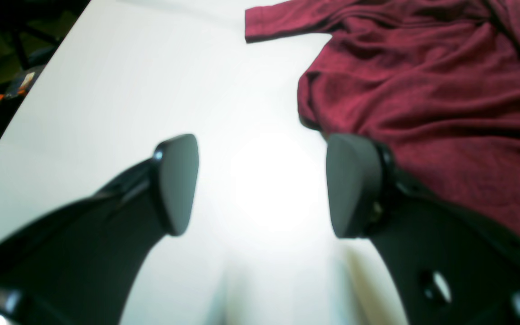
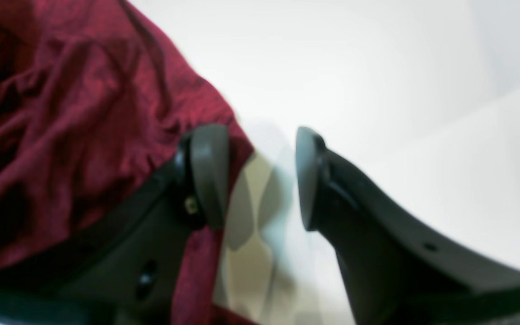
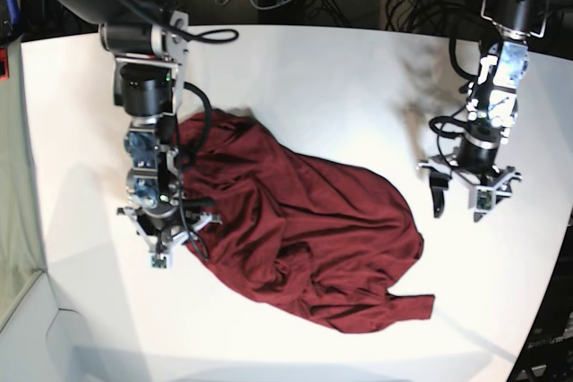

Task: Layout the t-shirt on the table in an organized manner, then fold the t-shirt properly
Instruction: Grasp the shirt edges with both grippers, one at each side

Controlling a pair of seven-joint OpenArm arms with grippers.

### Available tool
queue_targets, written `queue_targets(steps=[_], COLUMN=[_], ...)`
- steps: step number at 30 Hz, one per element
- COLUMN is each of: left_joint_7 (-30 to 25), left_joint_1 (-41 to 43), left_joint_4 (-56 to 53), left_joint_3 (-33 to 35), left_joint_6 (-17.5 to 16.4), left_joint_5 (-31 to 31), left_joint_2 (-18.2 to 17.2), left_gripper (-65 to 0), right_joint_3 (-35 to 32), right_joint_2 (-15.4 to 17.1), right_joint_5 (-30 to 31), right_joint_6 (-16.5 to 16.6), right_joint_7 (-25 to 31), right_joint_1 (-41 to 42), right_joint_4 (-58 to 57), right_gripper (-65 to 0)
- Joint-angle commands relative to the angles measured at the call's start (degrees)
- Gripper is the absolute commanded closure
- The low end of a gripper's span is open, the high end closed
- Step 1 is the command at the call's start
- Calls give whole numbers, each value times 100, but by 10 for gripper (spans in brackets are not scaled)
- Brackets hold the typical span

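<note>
Maroon knit: t-shirt (image 3: 295, 230), crumpled on white surface (image 3: 295, 78).
My left claw (image 3: 462, 200): open, empty.
My right claw (image 3: 168, 245): open; empty, at the shirt's edge.

- No legible text, label, brand, number or sign appears in any view.
- The t-shirt (image 3: 304, 230) is plain; the counter (image 3: 313, 78) is unmarked.

T-shirt (image 3: 295, 221) bunched mid-table (image 3: 295, 69); right gripper (image 3: 168, 252) at its edge, left gripper (image 3: 457, 203) apart, opposite side.
</note>
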Motion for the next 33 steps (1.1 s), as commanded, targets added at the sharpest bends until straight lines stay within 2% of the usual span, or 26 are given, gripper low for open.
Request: queue_targets(steps=[1,5,9,12,20,24,28,33], left_joint_7=[-162,-162,-162,-153,-126,322,454,445], left_joint_1=[-124,-142,-168,-405,-739,-906,-924,-1038], left_joint_4=[85,94,94,59,23,23,-100,-293], left_joint_3=[-59,-156,-806,-1052,-1044,-1070,-1052,-1052], left_joint_6=[43,51,34,16,16,16,16,16], left_joint_5=[9,-8,-8,27,27,27,27,27], left_joint_2=[-90,-90,86,253,297,411,437,490], left_gripper=[-426,-426,-426,-426,-426,-426,-426,-426], right_joint_3=[-16,2,-16,-16,-227,-227,-227,-201], right_joint_2=[-39,-57,-75,-163,-259,-259,-224,-198], right_joint_5=[20,20,20,20,20,20,11,11], right_joint_6=[-9,-9,-9,0,0,0,-9,-9], right_joint_7=[95,86,86,86,104,121,631,693], right_joint_1=[182,322,313,340,252,261,243,217], right_joint_4=[101,145,435,417,373,74,-251,-224], right_gripper=[-257,-256,-256,-256,-256,-256,-256,-256])
